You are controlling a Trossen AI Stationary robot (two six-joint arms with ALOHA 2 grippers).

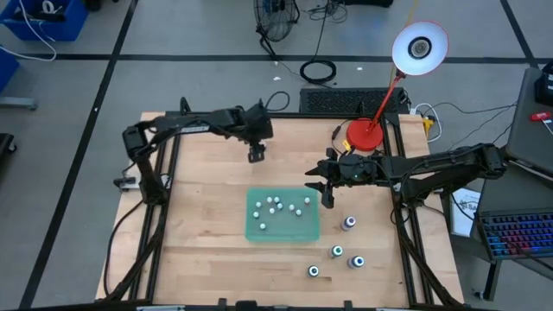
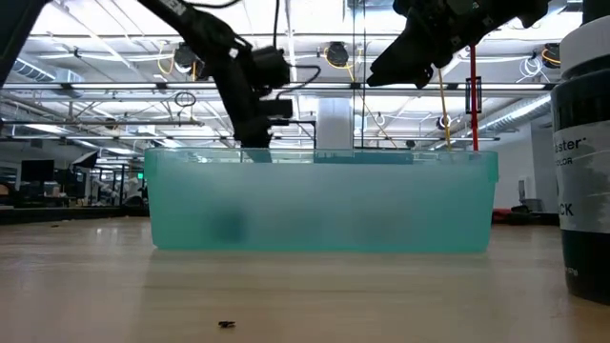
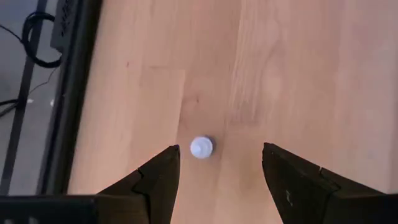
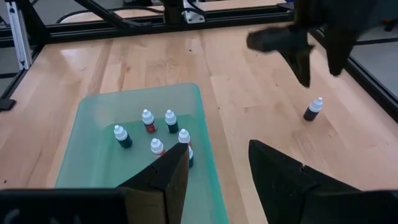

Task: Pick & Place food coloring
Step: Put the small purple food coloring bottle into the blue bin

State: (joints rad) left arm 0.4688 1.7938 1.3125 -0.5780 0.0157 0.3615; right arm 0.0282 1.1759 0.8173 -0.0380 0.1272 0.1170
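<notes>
1. Closest to the low camera, at its right edge, a black bottle (image 2: 583, 152) stands on the table (image 2: 305, 295), in front of the green tray (image 2: 324, 202).
2. I see the left gripper (image 1: 257, 155) hovering over bare wood behind the tray (image 1: 259, 231), at the far side of the table from the front edge.
3. Its fingers (image 3: 158, 183) are spread wide and hold nothing.
4. Straight below that gap stands a lone bottle (image 3: 201, 147). I see its white cap from above, and it sits nearer one finger than the other.
5. From the right wrist camera, the lone bottle (image 4: 313, 109) is upright on the table with a dark body and a white tip. The left gripper (image 4: 305, 65) hangs above it, clear of it.
6. I have the right gripper (image 1: 327, 200) over the tray's right rim, near the back corner. Its fingers (image 4: 163, 180) stand moderately apart with nothing between them.
7. Inside the tray sit the tray bottles (image 1: 275, 206), about nine white-capped dots in the high view. They are bunched toward the back half, with one apart near the left wall.
8. The right wrist camera shows six of them upright (image 4: 148, 120), just beyond and beside the right gripper's fingers and lower than them.
9. To the right of the tray, four loose bottles (image 1: 348, 224) stand on the table, well apart from either gripper. One is beside the tray's right wall, and three are nearer the front edge.
10. A red lamp (image 1: 366, 134) sits at the table's back right, behind the right arm.
</notes>
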